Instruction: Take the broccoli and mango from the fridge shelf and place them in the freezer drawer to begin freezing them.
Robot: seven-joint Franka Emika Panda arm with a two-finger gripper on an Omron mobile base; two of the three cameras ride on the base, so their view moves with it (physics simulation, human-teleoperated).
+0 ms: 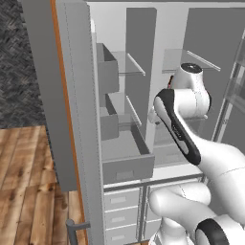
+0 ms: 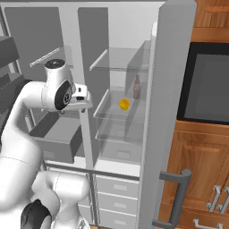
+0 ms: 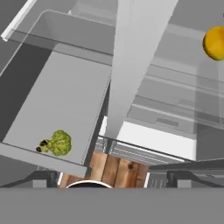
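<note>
The broccoli (image 3: 59,143), a lumpy yellow-green floret, lies in the near corner of the open freezer drawer (image 3: 65,96). It rests on the drawer floor, free of any grip. In the base views the same grey drawer (image 1: 127,167) (image 2: 56,147) stands pulled out under my arm. The mango (image 2: 124,104) (image 3: 215,43), round and yellow-orange, sits on a glass fridge shelf (image 2: 112,116) right of the divider. My gripper (image 3: 113,178) hovers above the drawer's front edge, open, its fingertips (image 3: 43,178) wide apart with nothing between them.
A dark red-labelled bottle (image 2: 137,87) stands behind the mango. A vertical divider (image 3: 131,65) separates drawer side from shelf side. Open doors flank the fridge; the left one carries grey bins (image 1: 107,69). Small stacked drawers (image 1: 122,210) lie below. Wooden cabinets and an oven (image 2: 208,85) stand right.
</note>
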